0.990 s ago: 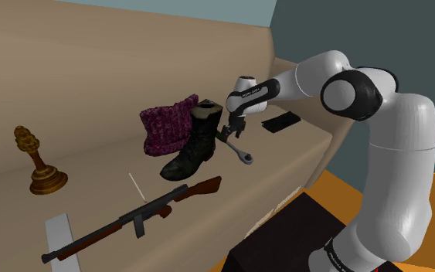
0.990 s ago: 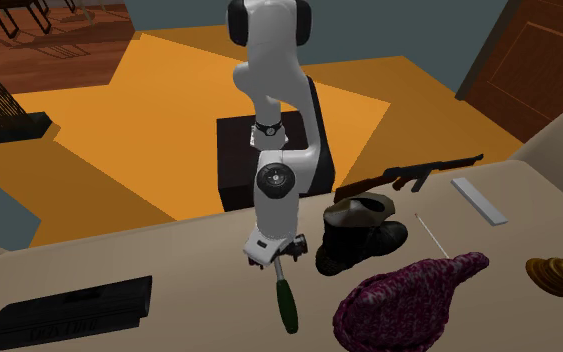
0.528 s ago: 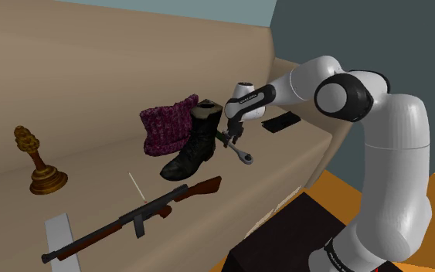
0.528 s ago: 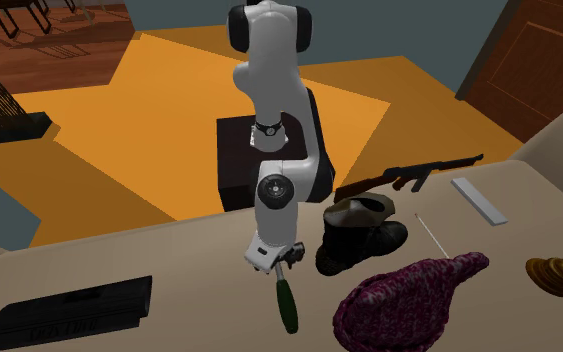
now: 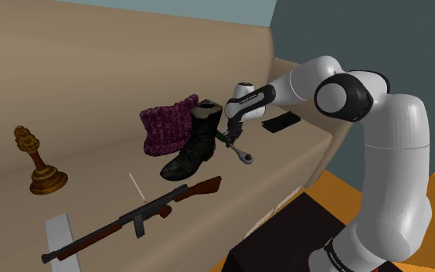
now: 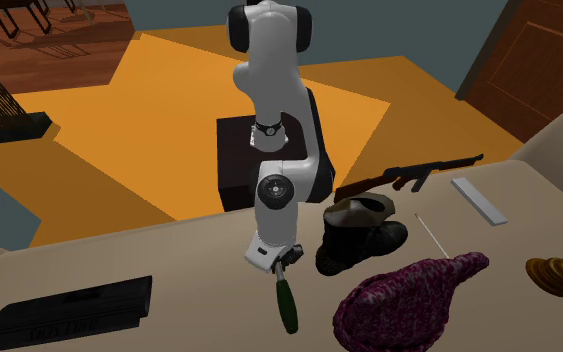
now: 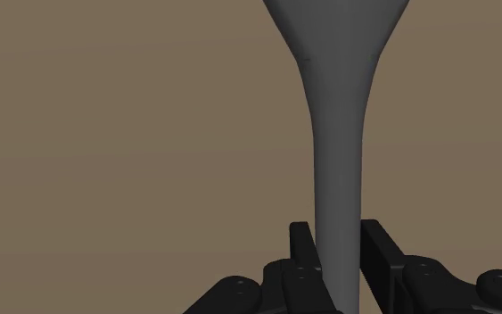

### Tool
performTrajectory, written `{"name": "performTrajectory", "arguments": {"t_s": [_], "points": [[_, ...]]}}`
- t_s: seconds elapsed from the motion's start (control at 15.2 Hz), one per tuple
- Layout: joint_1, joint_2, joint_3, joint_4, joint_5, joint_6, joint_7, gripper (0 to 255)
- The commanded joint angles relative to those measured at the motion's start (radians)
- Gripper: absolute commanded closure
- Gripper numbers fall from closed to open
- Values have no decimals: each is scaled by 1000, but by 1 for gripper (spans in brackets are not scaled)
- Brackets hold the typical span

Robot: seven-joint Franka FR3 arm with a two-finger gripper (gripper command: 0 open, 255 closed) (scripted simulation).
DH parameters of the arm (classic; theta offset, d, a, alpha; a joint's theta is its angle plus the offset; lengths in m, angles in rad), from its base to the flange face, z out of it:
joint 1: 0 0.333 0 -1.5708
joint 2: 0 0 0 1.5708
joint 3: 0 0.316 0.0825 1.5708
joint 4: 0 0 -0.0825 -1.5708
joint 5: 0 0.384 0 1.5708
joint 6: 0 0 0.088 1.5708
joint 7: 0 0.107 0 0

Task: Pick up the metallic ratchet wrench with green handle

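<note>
Muted, even light — the tan surface (image 5: 92, 85) reads flat and rather dim, the orange floor (image 6: 169, 130) brighter. The white arm (image 5: 397, 162) carries soft grey shading along its rounded sides.

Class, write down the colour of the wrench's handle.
The wrench has a dark green handle, clearest in the second exterior view.

smooth, matt grey metal ratchet wrench with a green handle (image 6: 287, 300). rough purple knitted cloth (image 6: 409, 295). matt black boot (image 6: 361, 240). rifle with a brown wooden stock (image 5: 136, 218). plain matt tan surface (image 5: 92, 93). glossy white robot arm (image 5: 393, 154).
</note>
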Motion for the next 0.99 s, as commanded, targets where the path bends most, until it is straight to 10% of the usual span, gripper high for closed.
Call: {"name": "performTrajectory", "arguments": {"t_s": [0.0,0.92], "points": [[0,1,0,1,0,-1,0,255],[6,-111,-8,31,-14,-143,10,255]]}}
